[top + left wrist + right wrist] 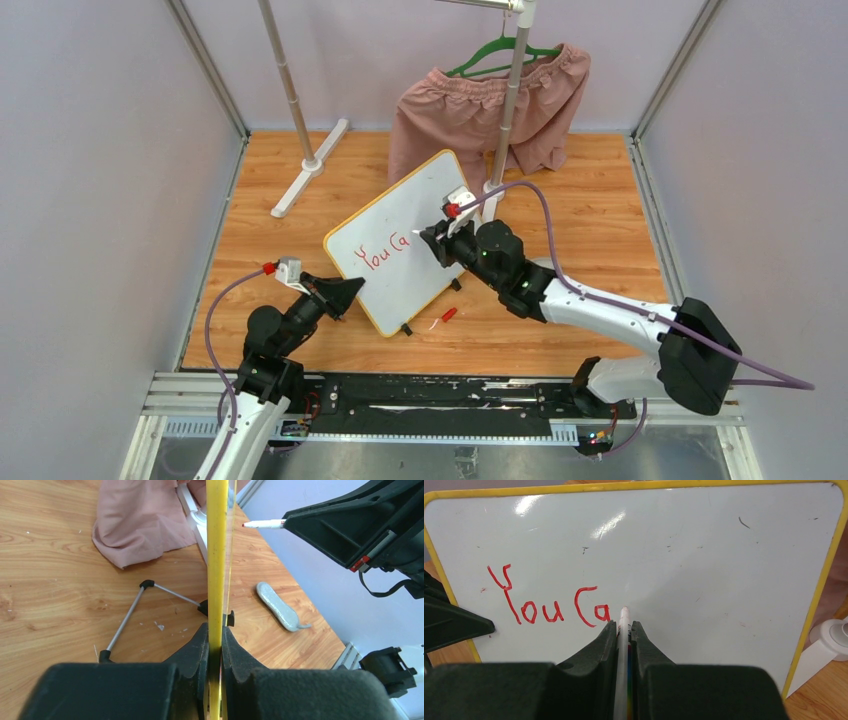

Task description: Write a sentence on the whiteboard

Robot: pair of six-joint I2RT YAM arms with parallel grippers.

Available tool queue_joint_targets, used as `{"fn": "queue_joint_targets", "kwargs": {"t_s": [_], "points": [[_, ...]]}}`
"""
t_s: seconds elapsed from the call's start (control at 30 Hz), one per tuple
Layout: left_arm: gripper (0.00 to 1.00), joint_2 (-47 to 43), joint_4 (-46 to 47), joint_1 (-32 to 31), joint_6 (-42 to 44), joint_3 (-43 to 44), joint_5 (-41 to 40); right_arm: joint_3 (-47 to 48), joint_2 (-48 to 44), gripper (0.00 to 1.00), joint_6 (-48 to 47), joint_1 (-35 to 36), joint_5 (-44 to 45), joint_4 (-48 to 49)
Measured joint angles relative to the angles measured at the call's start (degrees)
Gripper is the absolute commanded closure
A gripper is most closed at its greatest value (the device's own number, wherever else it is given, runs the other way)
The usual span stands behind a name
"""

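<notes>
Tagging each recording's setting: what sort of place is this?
Likely an enclosed lab robot cell, not a home: plain grey panel walls box in a wooden tabletop, a metal mounting rail edges it, and pink shorts hang on a rack as props.

Right arm (610, 305) — white links, black joints, purple cable (780, 384), black right gripper (437, 240).

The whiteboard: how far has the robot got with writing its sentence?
Done: the sentence so far reads "You Ca" in red on the whiteboard. In hand: the left hand clamps the board's yellow edge, and the right hand grips a marker, its tip just after the "a". Left: the remaining letters; the white area to the right is unwritten.
</notes>
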Motion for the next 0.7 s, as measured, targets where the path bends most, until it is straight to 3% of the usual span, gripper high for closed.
{"fn": "queue_joint_targets", "kwargs": {"t_s": [0.7], "points": [[1.0, 0.0, 0.0, -0.1, 0.0, 0.0, 0.0, 0.0, 2.6, 1.0, 1.4, 0.0, -2.6, 1.6]]}}
